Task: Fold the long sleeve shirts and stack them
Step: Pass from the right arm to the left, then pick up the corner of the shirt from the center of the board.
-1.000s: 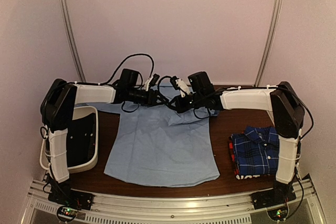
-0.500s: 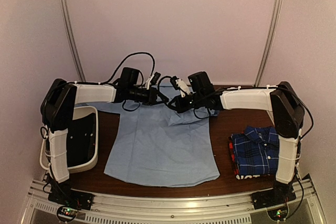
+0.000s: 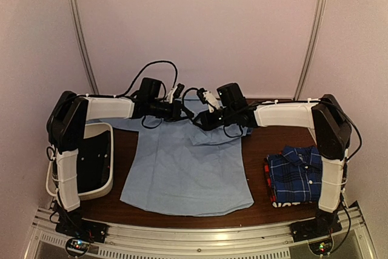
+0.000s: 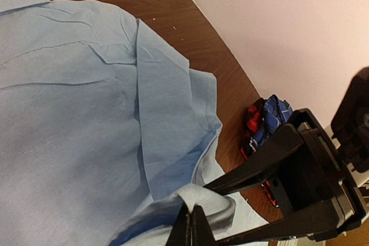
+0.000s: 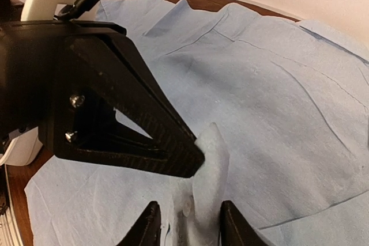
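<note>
Near edge: a plain light blue cloth shirt [image 3: 188, 174] lies spread flat on the dark brown wooden table [image 3: 267, 144]. Its hem sits close to the near edge, roughly midway between the two arm bases.

Left side: a white plastic bin with black lining [image 3: 113, 162] stands on the table beside the left arm's upright link, apart from the light blue shirt.

Right side: a folded blue-and-navy plaid cloth shirt [image 3: 297, 174] sits near the right arm with its collar toward the far side, apart from the light blue shirt. A red-and-black shirt [image 3: 268, 181] shows only as a thin edge beneath it.

Far end of the light blue shirt: both arms reach inward over the collar area. A panel of cloth at the shirt's far right is folded over onto the body.

Left gripper [image 4: 192, 223]: clenched. Its jaws are together at the tips, pinching a raised fold of the light blue shirt. The right wrist view agrees, showing the black fingertip meeting the top of a pale upright ridge of cloth.

Right gripper [image 5: 187, 229]: released. Its two fingers [image 5: 151, 226] stand apart on either side of that same ridge. The cloth rises between them, nearer one finger than the other. Whether it touches that finger cannot be told.
</note>
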